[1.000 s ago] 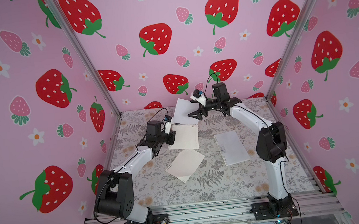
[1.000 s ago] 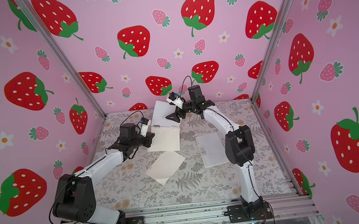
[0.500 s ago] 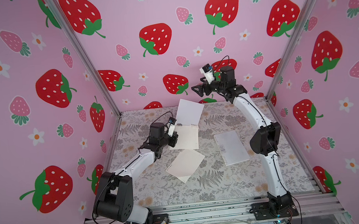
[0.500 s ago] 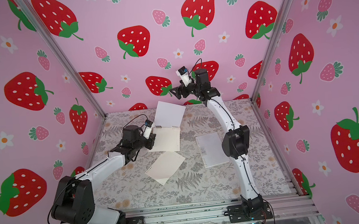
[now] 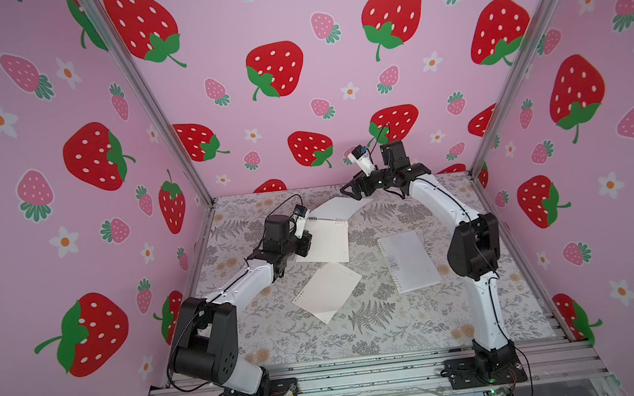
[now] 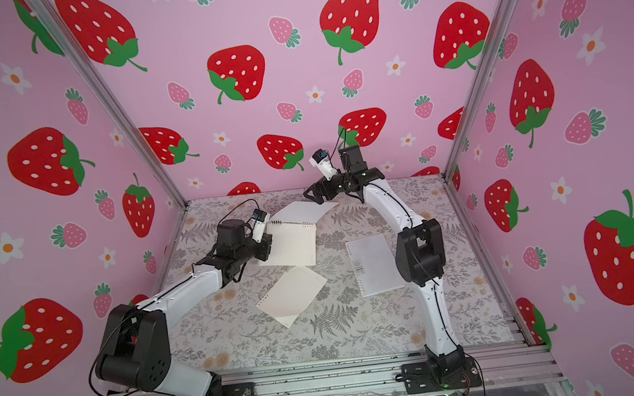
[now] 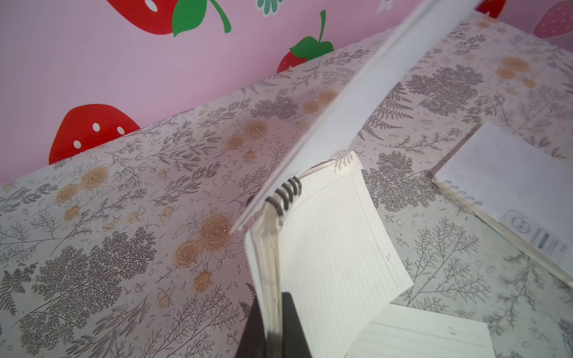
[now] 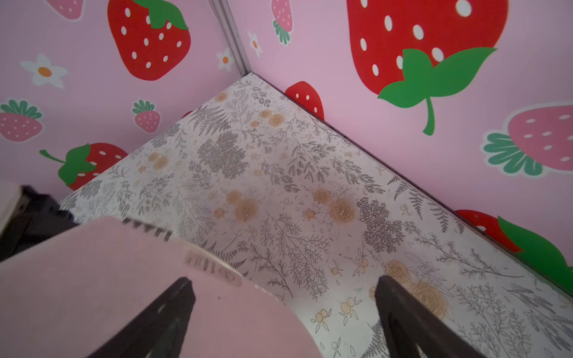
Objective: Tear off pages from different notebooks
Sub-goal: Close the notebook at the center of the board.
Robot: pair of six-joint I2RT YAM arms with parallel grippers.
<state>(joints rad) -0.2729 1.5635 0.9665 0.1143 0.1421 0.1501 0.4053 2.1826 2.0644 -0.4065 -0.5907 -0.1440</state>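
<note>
The pale pink notebook [image 5: 326, 242] with a dark coil [image 7: 285, 192] lies open at back left, lined pages up. Its pink cover [image 5: 344, 206] is flipped back behind it and looks blurred in the left wrist view. My left gripper [image 5: 304, 244] is shut on the notebook's left edge, clamping the stack of pages [image 7: 335, 263]. My right gripper [image 5: 351, 191] hangs open just above the cover [image 8: 93, 294], holding nothing. A loose lined page [image 5: 327, 292] lies on the table in the middle. The white notebook [image 5: 408, 259] lies shut to the right.
The floral table top [image 5: 381, 332] is enclosed by pink strawberry walls on three sides. The back wall [image 5: 303, 160] stands close behind my right gripper. Metal rails [image 5: 366, 378] with the arm bases run along the front edge.
My right gripper rose toward the back wall, then came back down over the cover, staying open. The cover has dropped lower behind the notebook. My left gripper keeps its grip.
</note>
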